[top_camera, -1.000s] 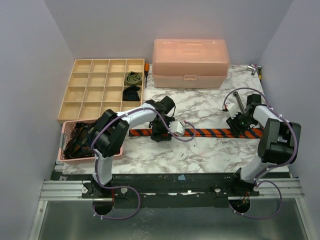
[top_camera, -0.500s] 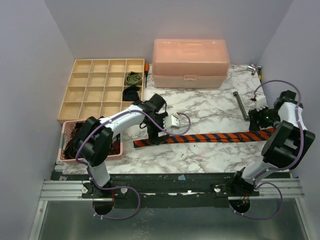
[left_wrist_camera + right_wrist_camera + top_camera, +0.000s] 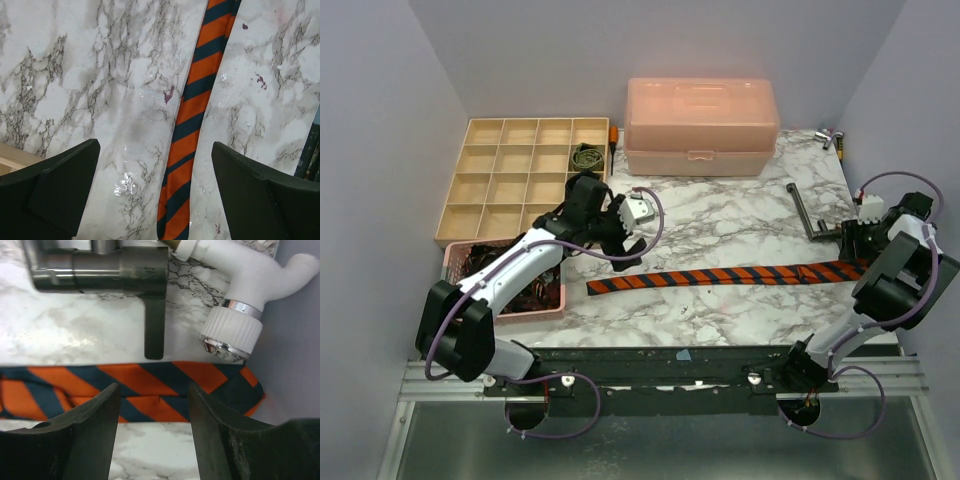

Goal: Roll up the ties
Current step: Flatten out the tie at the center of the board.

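Note:
An orange-and-navy striped tie (image 3: 720, 276) lies flat and straight across the marble table. My left gripper (image 3: 620, 248) is open just above and behind its narrow left end, which shows between the jaws in the left wrist view (image 3: 182, 145). My right gripper (image 3: 850, 242) is open over the wide end (image 3: 145, 382) at the table's right edge and holds nothing. A rolled olive tie (image 3: 586, 157) and a rolled black tie (image 3: 582, 186) sit in tray compartments. Dark patterned ties (image 3: 480, 275) fill the pink basket.
A wooden compartment tray (image 3: 500, 185) stands at the back left with a pink basket (image 3: 448, 290) in front of it. A pink lidded box (image 3: 700, 125) is at the back centre. A metal tap piece (image 3: 801, 210) with a white fitting (image 3: 240, 285) lies beside the right gripper.
The tie was drawn to the right and now lies straight. My left gripper has let go and risen. My right gripper has moved to the right edge and opened.

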`<state>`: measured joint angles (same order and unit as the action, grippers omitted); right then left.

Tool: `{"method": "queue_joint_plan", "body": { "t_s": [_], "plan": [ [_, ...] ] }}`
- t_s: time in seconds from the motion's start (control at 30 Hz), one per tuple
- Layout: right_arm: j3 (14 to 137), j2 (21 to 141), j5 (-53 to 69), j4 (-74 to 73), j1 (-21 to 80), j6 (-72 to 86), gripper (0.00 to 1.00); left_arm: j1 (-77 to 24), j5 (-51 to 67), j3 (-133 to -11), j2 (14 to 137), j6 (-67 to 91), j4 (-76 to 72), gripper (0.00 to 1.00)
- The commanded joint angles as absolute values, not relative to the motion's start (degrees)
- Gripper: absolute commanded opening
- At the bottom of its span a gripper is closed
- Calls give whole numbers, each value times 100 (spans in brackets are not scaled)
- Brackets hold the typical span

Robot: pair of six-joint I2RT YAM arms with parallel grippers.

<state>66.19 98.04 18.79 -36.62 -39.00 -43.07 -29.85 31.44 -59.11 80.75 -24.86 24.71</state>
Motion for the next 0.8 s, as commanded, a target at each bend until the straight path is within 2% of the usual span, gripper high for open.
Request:
{"method": "queue_joint_plan", "body": {
  "t_s": [0.0,0.23,0.3,0.43,0.53,0.77],
  "plan": [
    [6404,10312,1546,-3011,-3938,-4109,58,-2848,3065,-5731,7580,-1654,1561,98],
    [6051,10691,1477,-2883,-3940,-4291,55,-2601,3182,-5194,6988,-998,824,98],
    [5974,10732,1512,-2953,-3938,-4362,47,-2520,3392,-4967,6840,-841,447,98],
    [5979,10584,1612,-3221,-3940,-4504,20,-2440,3625,-4737,6681,-606,71,99],
    [6107,10334,1750,-3507,-3938,-4533,6,-2337,3720,-4799,6718,-513,115,99],
    [6717,9379,2750,-4866,-3938,-4700,1,-2088,3892,-5599,7173,-1054,1560,99]
  ]
}}
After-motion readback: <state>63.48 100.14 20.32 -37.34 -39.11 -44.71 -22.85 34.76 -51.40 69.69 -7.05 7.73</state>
